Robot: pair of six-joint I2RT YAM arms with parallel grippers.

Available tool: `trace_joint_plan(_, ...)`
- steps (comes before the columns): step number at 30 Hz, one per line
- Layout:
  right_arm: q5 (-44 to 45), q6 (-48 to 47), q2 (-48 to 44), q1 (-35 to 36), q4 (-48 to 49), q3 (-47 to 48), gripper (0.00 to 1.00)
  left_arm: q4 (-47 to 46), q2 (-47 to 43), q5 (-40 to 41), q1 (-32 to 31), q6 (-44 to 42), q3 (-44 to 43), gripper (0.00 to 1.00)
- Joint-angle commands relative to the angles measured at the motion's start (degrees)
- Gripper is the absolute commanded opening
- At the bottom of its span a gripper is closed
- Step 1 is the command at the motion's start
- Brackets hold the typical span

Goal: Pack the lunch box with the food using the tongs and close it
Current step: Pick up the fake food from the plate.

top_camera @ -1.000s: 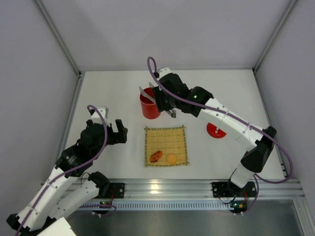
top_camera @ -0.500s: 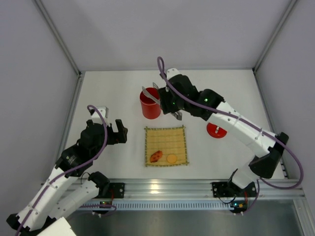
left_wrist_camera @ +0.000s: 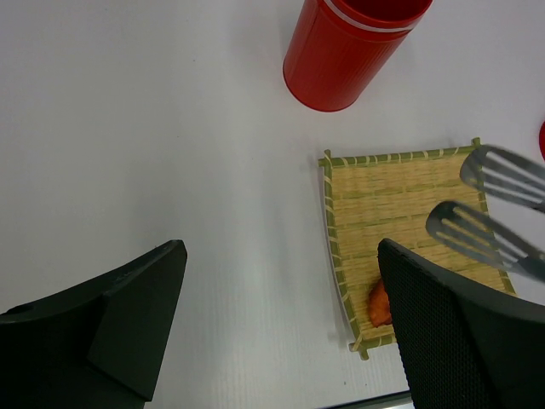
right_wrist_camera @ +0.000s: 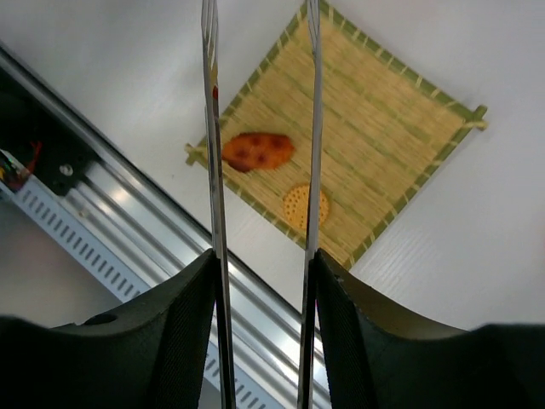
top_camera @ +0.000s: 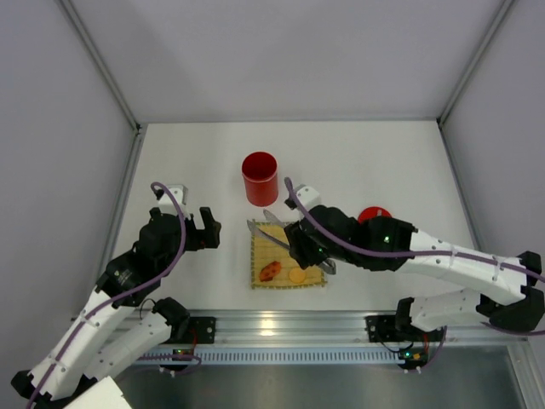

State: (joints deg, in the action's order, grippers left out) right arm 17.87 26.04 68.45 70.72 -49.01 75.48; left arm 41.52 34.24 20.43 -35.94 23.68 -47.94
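Right gripper [right_wrist_camera: 262, 285]: I have it clamped on the tongs [right_wrist_camera: 312, 102], over the mat [right_wrist_camera: 383, 128].
Left gripper [left_wrist_camera: 281, 264]: I see it spread wide, holding nothing.

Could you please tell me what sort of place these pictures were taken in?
Likely a robotics lab's test cell, not a kitchen: plain grey panel walls box in a white tabletop, and two white-and-black robot arms are bolted to a ribbed aluminium rail along its near edge.
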Motion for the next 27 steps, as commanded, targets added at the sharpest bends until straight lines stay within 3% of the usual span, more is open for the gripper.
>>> trace_joint_plan(1, 4.97, 4.8, -0.5, 3.72, -3.89, -3.32, 0.47, -1.88, -0.84, -0.03, -0.18, 0.05, 0.48, 0.99)
trace_joint_plan(5, 8.58, 10.06, -2.17, 5.57, -7.5, -8.23, 0.48, -1.97, -1.02, 0.05, -0.18, -0.04, 0.48, 0.99)
trace_joint_plan(14, 7.18, 17.37, -9.03, 6.54, -6.97, -18.08, 0.5, -1.88, -1.37, 0.14, -0.18, -0.04, 0.48, 0.99)
trace_joint_plan(27, 7.79, 21.33, -8.06, 10.66, -7.58, -20.11, 0.52, -1.88, -1.37, 0.14, -0.27, -0.04, 0.48, 0.99)
